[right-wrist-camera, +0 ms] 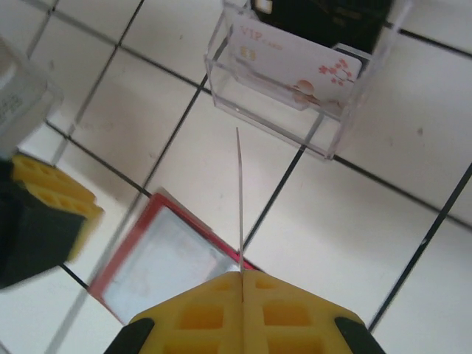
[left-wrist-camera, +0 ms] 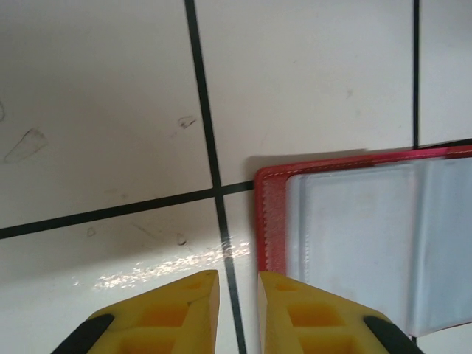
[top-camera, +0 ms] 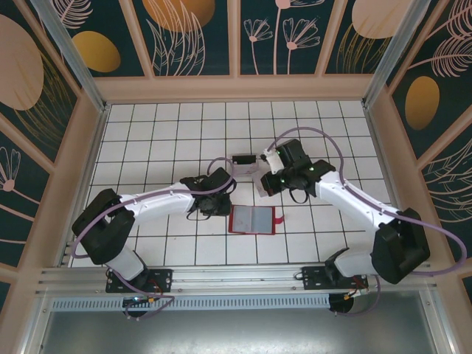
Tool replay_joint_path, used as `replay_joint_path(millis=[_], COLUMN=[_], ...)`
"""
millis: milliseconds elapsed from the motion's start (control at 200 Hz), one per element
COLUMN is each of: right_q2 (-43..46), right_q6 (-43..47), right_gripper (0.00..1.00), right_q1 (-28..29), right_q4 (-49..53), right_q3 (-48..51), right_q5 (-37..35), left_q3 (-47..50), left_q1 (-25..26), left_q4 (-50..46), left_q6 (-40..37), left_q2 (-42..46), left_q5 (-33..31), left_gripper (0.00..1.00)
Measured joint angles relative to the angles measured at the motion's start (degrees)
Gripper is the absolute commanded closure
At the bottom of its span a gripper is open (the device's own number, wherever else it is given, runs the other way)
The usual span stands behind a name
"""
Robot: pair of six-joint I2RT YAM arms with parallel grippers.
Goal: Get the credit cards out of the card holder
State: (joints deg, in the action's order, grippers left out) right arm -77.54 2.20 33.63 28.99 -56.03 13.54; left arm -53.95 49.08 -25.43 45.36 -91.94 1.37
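The right gripper (right-wrist-camera: 242, 274) pinches a thin card (right-wrist-camera: 240, 195) edge-on above the open red wallet (left-wrist-camera: 269, 214); the left gripper (left-wrist-camera: 237, 276), slightly spread, holds nothing at its corner.

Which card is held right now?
The edge-on card pinched in the right end effector; the white VIP card and the dark card sit in the clear box.

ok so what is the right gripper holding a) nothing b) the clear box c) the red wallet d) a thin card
d, the right gripper is shut on a thin card seen edge-on, sticking up from its fingertips; the red wallet lies open beside it and the clear box stands beyond.
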Motion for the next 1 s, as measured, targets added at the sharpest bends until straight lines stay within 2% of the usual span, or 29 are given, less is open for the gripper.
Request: replay_joint_path(millis=[305,500,731,1001], right_q2=[-7.58,-11.1,-19.54,-27.71], right_q6=[29.44,43.91,53.02,56.89], right_gripper=[1.0,1.0,1.0,1.0], right_q1=[0.0,0.0,0.0,0.28], right_q4=[7.72,14.56,22.23,28.06], right_q3=[-12.26,-20.17,-32.39,-42.69], right_q5=[-1.33,-2.21,-3.28,-4.37], left_q3=[4.68,7.39,9.33,11.93], left_q1=[-0.7,-1.36,-1.86,-2.71], left_q4=[3.8,4.92,5.97,5.92], left_q6=[1.9,2.97,4.04,5.22], left_q2=[2.73,4.0,7.26,10.67], left_q5=[1.11,1.6,1.6,1.53], left_gripper=[0.76,0.76,0.76,0.76])
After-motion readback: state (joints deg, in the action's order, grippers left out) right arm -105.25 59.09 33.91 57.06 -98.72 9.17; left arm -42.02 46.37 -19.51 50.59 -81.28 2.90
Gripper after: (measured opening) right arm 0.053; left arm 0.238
